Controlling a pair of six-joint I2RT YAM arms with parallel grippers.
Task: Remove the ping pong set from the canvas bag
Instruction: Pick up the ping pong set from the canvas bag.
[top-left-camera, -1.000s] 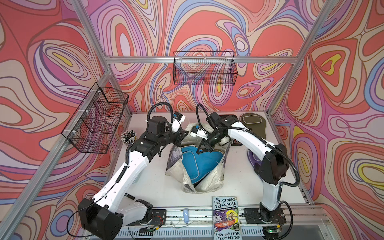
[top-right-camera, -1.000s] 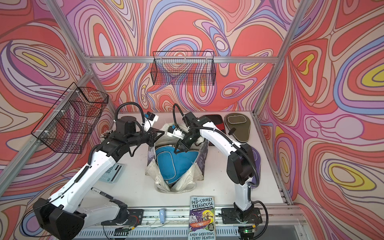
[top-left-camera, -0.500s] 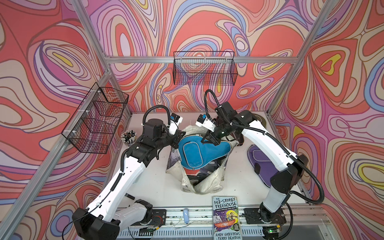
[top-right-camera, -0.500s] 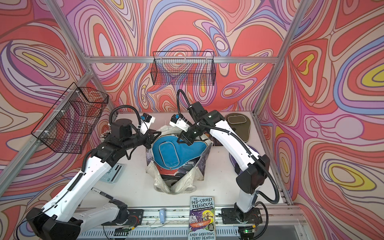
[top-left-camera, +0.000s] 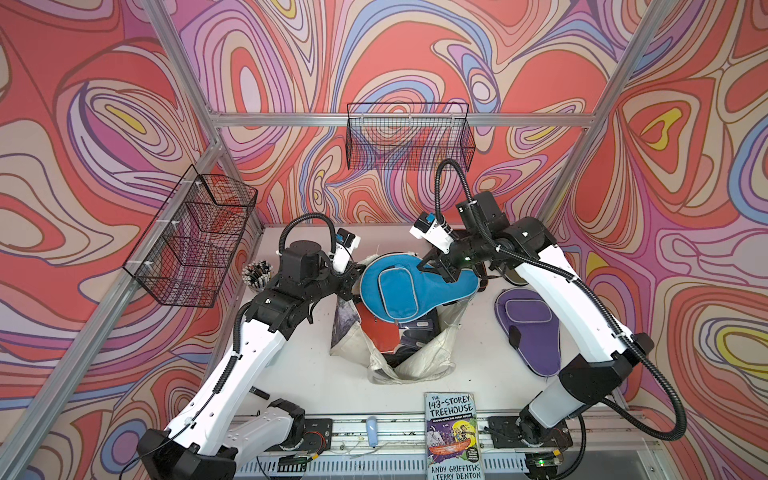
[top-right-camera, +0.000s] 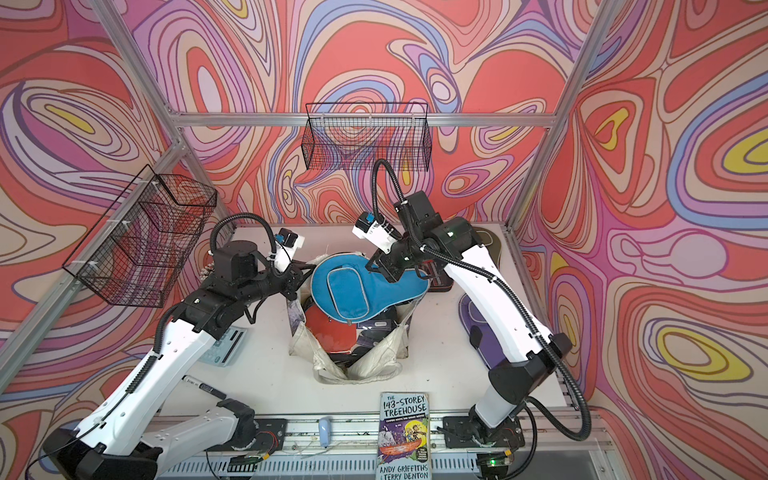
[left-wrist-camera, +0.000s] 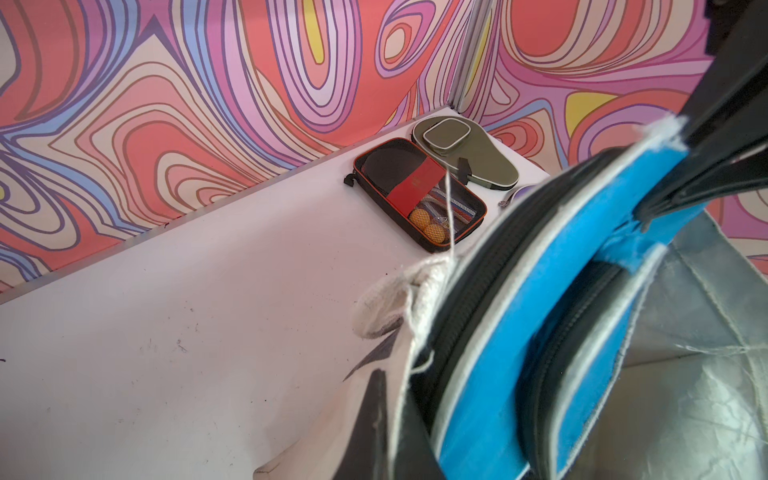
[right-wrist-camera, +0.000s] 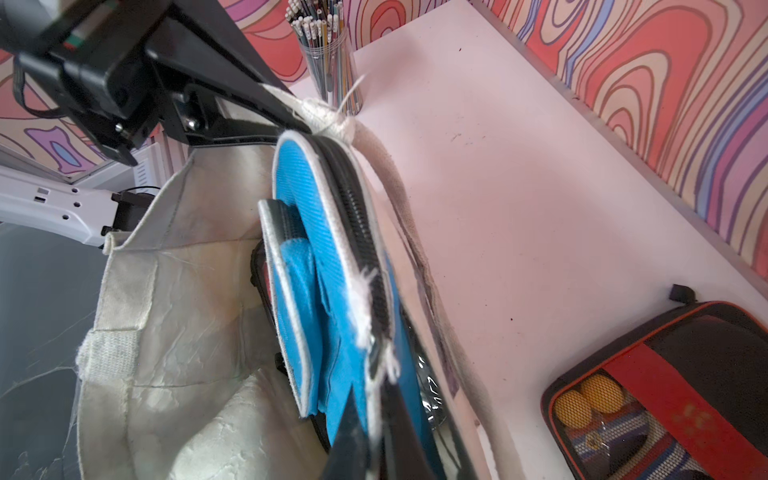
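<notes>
Right gripper is clamped on the blue case, still partly in the bag. Left gripper pinches the bag's rim.

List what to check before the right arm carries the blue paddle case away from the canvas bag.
Right gripper shut on the blue paddle-shaped zip case: ok.
Left gripper shut on the rim of the cream canvas bag: ok.
Case's lower edge clear of the bag's rim: not ok.
Bare white table beside the purple paddle-shaped case for set-down: ok.
Bag emptied: not ok, red paddle pack inside.
</notes>
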